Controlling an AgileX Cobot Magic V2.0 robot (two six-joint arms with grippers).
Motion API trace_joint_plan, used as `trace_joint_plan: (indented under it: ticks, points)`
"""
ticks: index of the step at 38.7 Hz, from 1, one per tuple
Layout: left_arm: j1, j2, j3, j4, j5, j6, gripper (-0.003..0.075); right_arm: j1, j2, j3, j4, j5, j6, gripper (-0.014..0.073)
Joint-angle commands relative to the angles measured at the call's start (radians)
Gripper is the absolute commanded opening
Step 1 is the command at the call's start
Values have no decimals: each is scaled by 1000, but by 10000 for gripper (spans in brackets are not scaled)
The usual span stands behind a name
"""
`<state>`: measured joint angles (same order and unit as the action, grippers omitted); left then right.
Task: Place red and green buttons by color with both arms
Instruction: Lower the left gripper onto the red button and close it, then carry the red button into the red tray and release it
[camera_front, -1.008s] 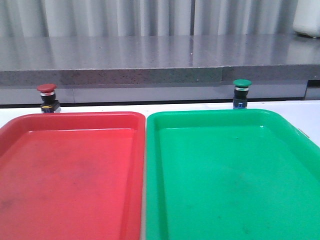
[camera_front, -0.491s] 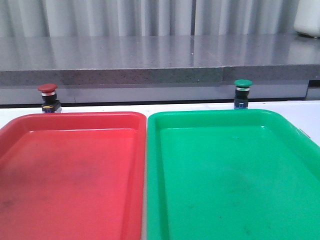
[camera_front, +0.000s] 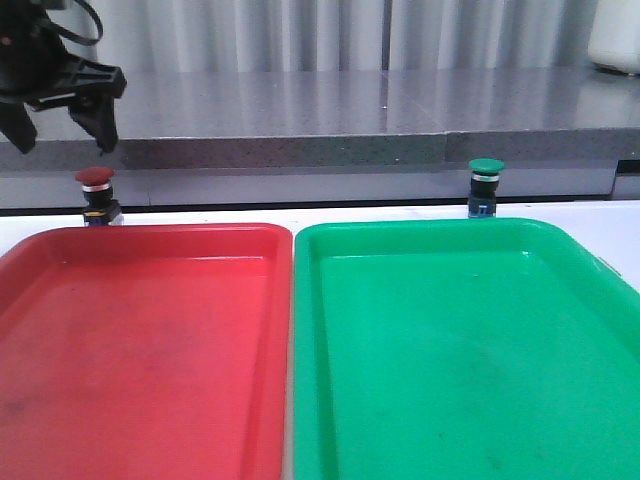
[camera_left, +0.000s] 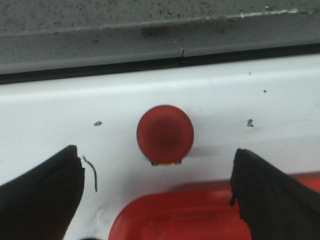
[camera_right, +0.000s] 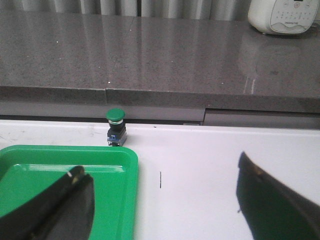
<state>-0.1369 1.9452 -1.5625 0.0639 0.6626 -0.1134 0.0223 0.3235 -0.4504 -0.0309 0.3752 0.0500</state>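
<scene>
The red button (camera_front: 96, 180), dark red cap on a black body, stands on the white table just behind the red tray (camera_front: 140, 340). My left gripper (camera_front: 65, 143) hangs open above and slightly left of it, holding nothing. In the left wrist view the red button (camera_left: 165, 134) lies ahead, centred between the spread fingers (camera_left: 40, 195). The green button (camera_front: 486, 168) stands behind the green tray (camera_front: 460, 340). My right gripper (camera_right: 165, 200) is open and empty, well short of the green button (camera_right: 116, 116), and is out of the front view.
A grey stone ledge (camera_front: 320, 120) runs behind the buttons. A white appliance (camera_right: 285, 15) sits on it at the far right. The green tray's corner (camera_right: 120, 165) lies under my right gripper's one finger. Bare white table (camera_right: 200, 155) lies beside it.
My left gripper has come into the front view at the upper left, above the red button. The buttons and trays have not moved.
</scene>
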Motion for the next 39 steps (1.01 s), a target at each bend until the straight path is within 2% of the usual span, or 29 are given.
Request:
trace_joint_plan:
  ticks: [1,6,12,17,23,28,31,39]
  points:
    - [-4,46,-135,5,16,2,566,-5,14,-36,-7,-76,0,601]
    - [-4,140,-250,5,52,2,566,-5,14,-36,-7,-76,0,601]
    - [-4,154,-252,5,33,2,551,-5,14,-36,-7,-76,0,601]
    - [-4,152,-252,5,39,2,414,-5,14,-36,-7,-76,0,601]
    - [-4,152,-252,5,54,2,178,-5,14,-36,-7,-76,0,601]
    - [-4,130,-253,10,54,2,45,-5,14,-36,-7,-76,0,601]
    - [-4,102,-253,20,49,2,20,-5,14,-36,-7,-76,0,601]
    - [-5,-50,-220,28,82,2,20,-5,14,-36,-7,-76,0,601]
